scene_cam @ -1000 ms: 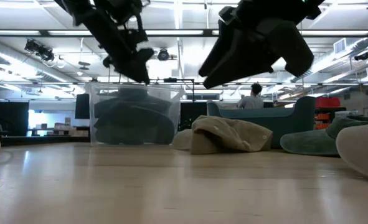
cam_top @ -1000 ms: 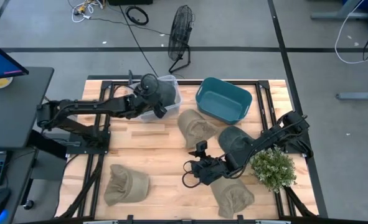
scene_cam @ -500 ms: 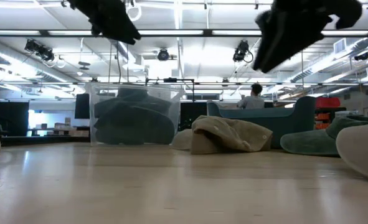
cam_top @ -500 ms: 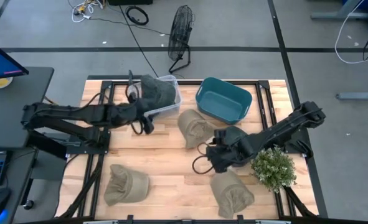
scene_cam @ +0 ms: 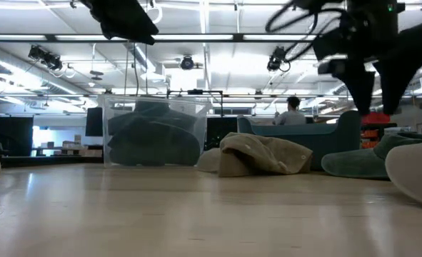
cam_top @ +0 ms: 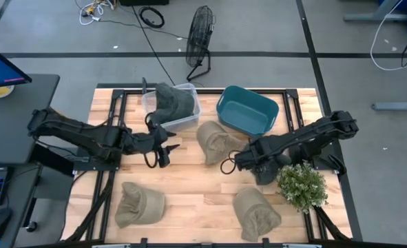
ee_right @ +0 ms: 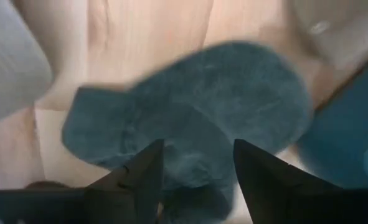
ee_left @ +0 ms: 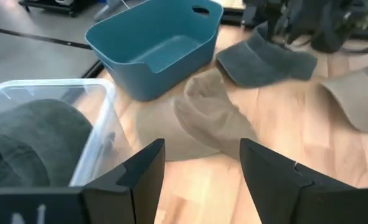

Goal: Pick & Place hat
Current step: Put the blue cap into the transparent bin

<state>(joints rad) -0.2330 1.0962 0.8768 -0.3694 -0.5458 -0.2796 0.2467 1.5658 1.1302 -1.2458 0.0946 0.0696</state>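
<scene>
Near edge of the wooden table [cam_top: 189,207]: we log 2 tan hats, 1 at the left [cam_top: 138,204] and 1 at the right [cam_top: 257,213]. Just beyond the right one stands a small green plant [cam_top: 302,186].

Mid-table, right: the right gripper [cam_top: 251,159] hangs directly over a dark green hat [ee_right: 190,118] that lies flat on the wood; in the high view the arm covers most of it. We record its fingers [ee_right: 140,180] as spread apart and empty, the hat showing between them in the right wrist view.

Mid-table, left: the left gripper [cam_top: 163,149] is raised above bare wood, near the clear bin, fingers [ee_left: 143,174] parted and holding nothing.

Mid-table, centre: 1 crumpled tan hat [cam_top: 215,141] lies between the 2 grippers, just in front of the 2 containers.

Far edge: 1 clear plastic bin [cam_top: 189,110] holding a dark green hat [cam_top: 172,102] that rises above its rim, and beside it 1 teal tub [cam_top: 247,110].

Beyond the table: 1 floor fan [cam_top: 200,34] and cables on the floor.
</scene>
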